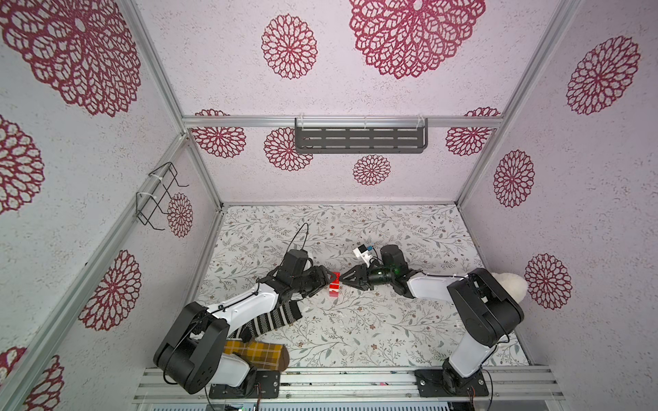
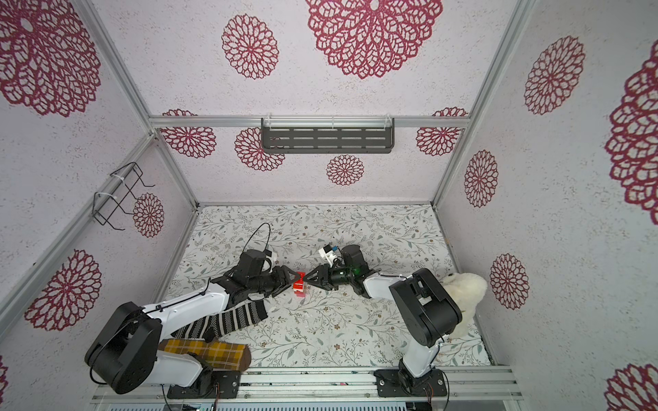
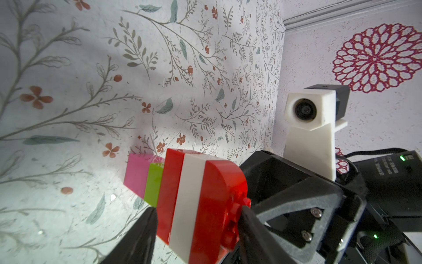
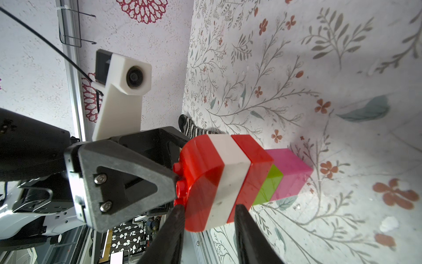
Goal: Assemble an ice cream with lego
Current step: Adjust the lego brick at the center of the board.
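Observation:
The ice cream (image 1: 334, 284) (image 2: 299, 284) stands mid-table between both grippers, a stack of lego bricks. From its studded top down it runs red, white and red in wide layers (image 3: 201, 194) (image 4: 228, 178). Below these come a narrower green brick (image 3: 154, 182) and a pink brick (image 4: 293, 173) at the table surface. My left gripper (image 1: 329, 279) (image 3: 198, 219) is around the wide layers, one finger on the top studs and one under the lower red. From the opposite side my right gripper (image 1: 341, 281) (image 4: 209, 214) is part shut at the same three layers.
A black-and-white striped sock (image 1: 274, 318) lies under my left arm, and a yellow plaid sock (image 1: 256, 352) lies by its base. A white plush toy (image 1: 511, 284) sits behind my right arm. A dark shelf (image 1: 359, 138) hangs on the rear wall and a wire rack (image 1: 156, 195) on the left wall.

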Tool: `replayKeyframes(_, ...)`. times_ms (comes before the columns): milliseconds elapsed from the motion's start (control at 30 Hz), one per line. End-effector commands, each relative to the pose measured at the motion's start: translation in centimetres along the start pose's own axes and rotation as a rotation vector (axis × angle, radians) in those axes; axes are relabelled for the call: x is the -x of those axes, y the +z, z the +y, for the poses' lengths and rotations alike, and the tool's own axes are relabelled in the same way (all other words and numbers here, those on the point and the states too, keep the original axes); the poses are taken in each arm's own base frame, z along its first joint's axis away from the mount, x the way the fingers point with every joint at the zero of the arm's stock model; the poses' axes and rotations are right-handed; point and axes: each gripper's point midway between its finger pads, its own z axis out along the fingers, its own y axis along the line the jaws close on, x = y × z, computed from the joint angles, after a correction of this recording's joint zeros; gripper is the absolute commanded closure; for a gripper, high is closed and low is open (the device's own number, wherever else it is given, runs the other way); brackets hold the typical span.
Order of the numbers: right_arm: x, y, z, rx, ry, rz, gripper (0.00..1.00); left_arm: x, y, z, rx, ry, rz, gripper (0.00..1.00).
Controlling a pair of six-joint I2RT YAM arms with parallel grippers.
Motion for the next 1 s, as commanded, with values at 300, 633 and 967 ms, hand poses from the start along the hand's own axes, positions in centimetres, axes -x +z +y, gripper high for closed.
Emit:
replayKeyframes(300, 1.2, 0.6, 2.8, -0.035, -0.099, -0.027, 0.61, 1.2, -1.5, 0.7, 0.074, -0.009, -0.035, 0.28)
replayKeyframes(633, 1.7, 2.7, 3.4, -0.065, -0.115, 0.004, 0.63, 2.0, -2.0, 2.5, -0.041, -0.125, -0.085, 0.25)
replayKeyframes(967, 2.7, 3.9, 3.4, -0.078, -0.114, 0.007, 0.62, 2.7, -3.0, 3.6, -0.048, -0.156, -0.13, 0.16)
